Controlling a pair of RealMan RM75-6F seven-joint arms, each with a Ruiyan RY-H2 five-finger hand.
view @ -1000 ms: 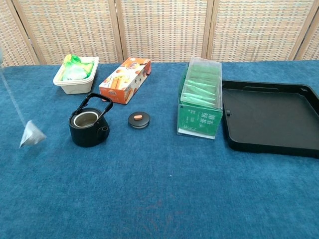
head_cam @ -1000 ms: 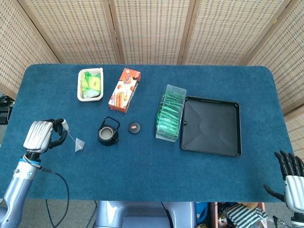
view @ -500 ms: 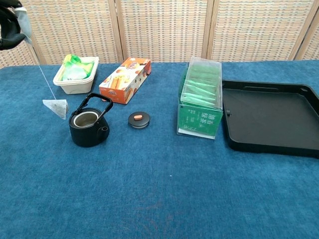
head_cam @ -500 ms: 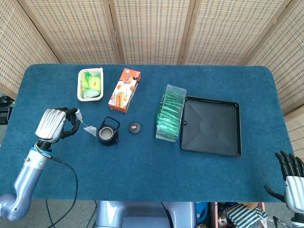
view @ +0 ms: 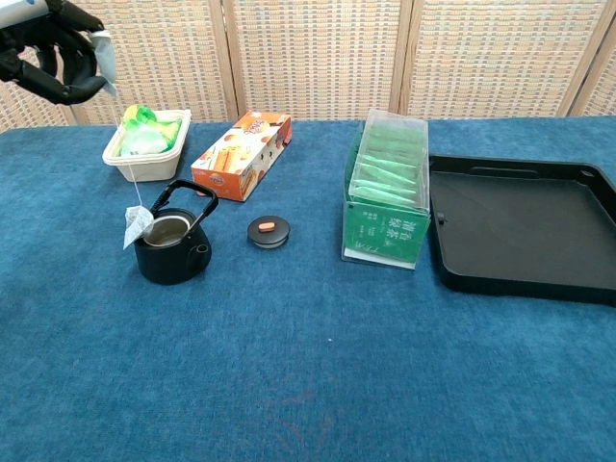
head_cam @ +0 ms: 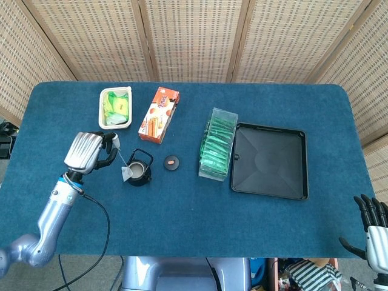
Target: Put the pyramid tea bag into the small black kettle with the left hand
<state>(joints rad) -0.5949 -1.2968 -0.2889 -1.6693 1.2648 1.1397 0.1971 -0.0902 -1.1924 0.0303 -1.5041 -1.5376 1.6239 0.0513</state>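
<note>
Now the left robot hand (head_cam: 91,153), pinching the string, has swung the pyramid tea bag (view: 137,227) from open surface to the small black kettle (view: 171,248) rim; lowering remains.

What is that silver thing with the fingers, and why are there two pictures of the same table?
That is a robot hand, the robot's left one. It holds a tea bag by its string, dangling at the rim of a little black kettle. One picture looks down from the robot's head, the other looks forward from its chest. Also on the blue table: the kettle's lid, a snack box, a white tub, a clear box of green packets and a black tray. The other robot hand waits, open.
</note>
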